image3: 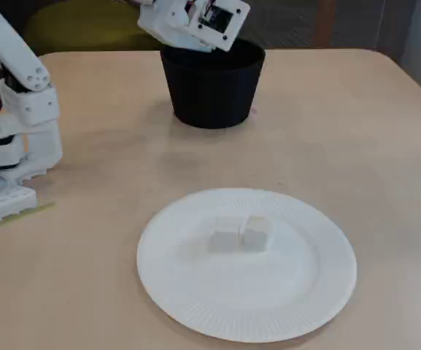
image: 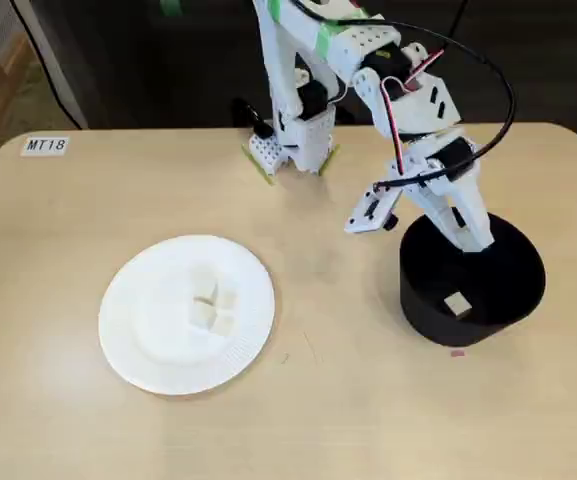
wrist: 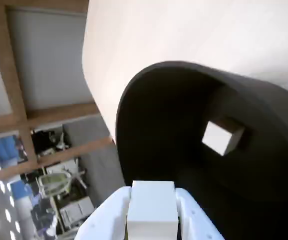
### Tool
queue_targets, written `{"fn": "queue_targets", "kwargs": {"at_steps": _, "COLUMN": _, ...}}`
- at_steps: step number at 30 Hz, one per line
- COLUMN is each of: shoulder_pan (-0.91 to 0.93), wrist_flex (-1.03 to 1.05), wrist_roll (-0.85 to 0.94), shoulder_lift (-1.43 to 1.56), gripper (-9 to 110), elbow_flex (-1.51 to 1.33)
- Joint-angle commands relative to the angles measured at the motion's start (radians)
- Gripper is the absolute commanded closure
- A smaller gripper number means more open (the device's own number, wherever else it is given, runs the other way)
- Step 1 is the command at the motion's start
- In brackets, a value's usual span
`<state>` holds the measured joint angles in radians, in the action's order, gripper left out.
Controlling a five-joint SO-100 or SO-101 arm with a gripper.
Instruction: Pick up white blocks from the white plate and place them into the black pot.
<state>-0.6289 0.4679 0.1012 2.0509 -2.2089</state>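
1. While my end effector (wrist: 152,220) pinches one white block (wrist: 152,209) between its two fingers above the black pot (image: 471,290), the main risk is a release that comes too close to the pot's wall: the block could strike the rim and bounce out onto the bench (image: 368,400)
2. If the block sticks to one finger as the jaws part, it could fall crookedly, again toward the rim rather than the dark floor of the pot
3. One block (wrist: 222,137) already lies inside the pot, so a drop onto it may bounce, though the walls should contain it
4. Only the wrist view shows the held block; both fixed views hide it behind my arm
5. Only the fixed views show the remaining blocks (image3: 239,235) clustered on the white plate (image3: 195,306), well apart from the pot
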Motion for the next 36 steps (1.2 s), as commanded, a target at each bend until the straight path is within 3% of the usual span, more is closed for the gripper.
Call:
{"fn": "queue_targets", "kwargs": {"at_steps": 1, "shoulder_pan": 0.043, "wrist_flex": 0.011, "wrist_roll": 0.018, "shoulder_lift": 0.003, "gripper": 82, "elbow_flex": 0.014}}
{"fn": "queue_targets", "kwargs": {"at_steps": 3, "shoulder_pan": 0.061, "wrist_flex": 0.048, "wrist_roll": 0.023, "shoulder_lift": 0.011, "gripper": 71, "elbow_flex": 0.015}}
{"fn": "queue_targets", "kwargs": {"at_steps": 5, "shoulder_pan": 0.072, "wrist_flex": 0.06, "wrist_roll": 0.021, "shoulder_lift": 0.014, "gripper": 69, "elbow_flex": 0.015}}
{"fn": "queue_targets", "kwargs": {"at_steps": 9, "shoulder_pan": 0.081, "wrist_flex": 0.061, "wrist_roll": 0.025, "shoulder_lift": 0.018, "gripper": 78, "elbow_flex": 0.028}}
{"fn": "queue_targets", "kwargs": {"at_steps": 12, "shoulder_pan": 0.095, "wrist_flex": 0.127, "wrist_roll": 0.043, "shoulder_lift": 0.018, "gripper": 102, "elbow_flex": 0.087}}
{"fn": "queue_targets", "kwargs": {"at_steps": 13, "shoulder_pan": 0.109, "wrist_flex": 0.189, "wrist_roll": 0.058, "shoulder_lift": 0.015, "gripper": 104, "elbow_flex": 0.135}}
{"fn": "queue_targets", "kwargs": {"at_steps": 22, "shoulder_pan": 0.466, "wrist_flex": 0.749, "wrist_roll": 0.035, "shoulder_lift": -0.074, "gripper": 104, "elbow_flex": 0.535}}
{"fn": "queue_targets", "kwargs": {"at_steps": 29, "shoulder_pan": 0.749, "wrist_flex": 0.87, "wrist_roll": -0.032, "shoulder_lift": -0.126, "gripper": 104, "elbow_flex": 0.532}}
{"fn": "queue_targets", "kwargs": {"at_steps": 36, "shoulder_pan": 0.887, "wrist_flex": 0.841, "wrist_roll": -0.058, "shoulder_lift": -0.199, "gripper": 104, "elbow_flex": 0.526}}
